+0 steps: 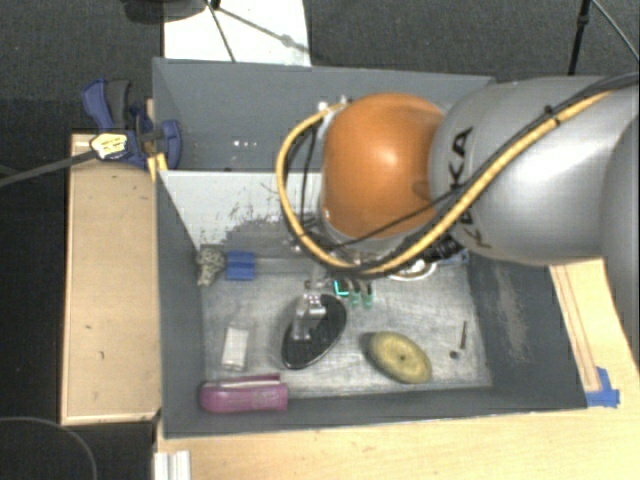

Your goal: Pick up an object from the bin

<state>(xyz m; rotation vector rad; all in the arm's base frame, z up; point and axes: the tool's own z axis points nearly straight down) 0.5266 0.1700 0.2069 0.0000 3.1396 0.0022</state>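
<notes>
You are looking down into a grey metal bin (512, 318) with the arm (540, 178) reaching in from the right. Its large silver body and the round orange cover (378, 163) at the wrist hide much of the bin's back and middle. A yellow and black cable (287, 183) loops around the cover. Below the cover the gripper (317, 306) pokes out as a small metal tip, low over the upper end of a black oval thing (312, 342) with a glossy, rounded back. That thing lies near the middle of the bin floor, towards the front, and its upper end is covered by the gripper. You cannot tell whether the gripper is released or clenched, nor whether it touches the black thing. Just to the right lies a flat yellow-green disc (397, 357), and further right a small dark screw-like bit (461, 340), too small to identify. By the front left corner lies a mauve oblong thing (245, 397), with a small pale block (235, 347) above it. At the back left sit a blue block (240, 265) and a grey-tan lump (209, 264), side by side.
</notes>
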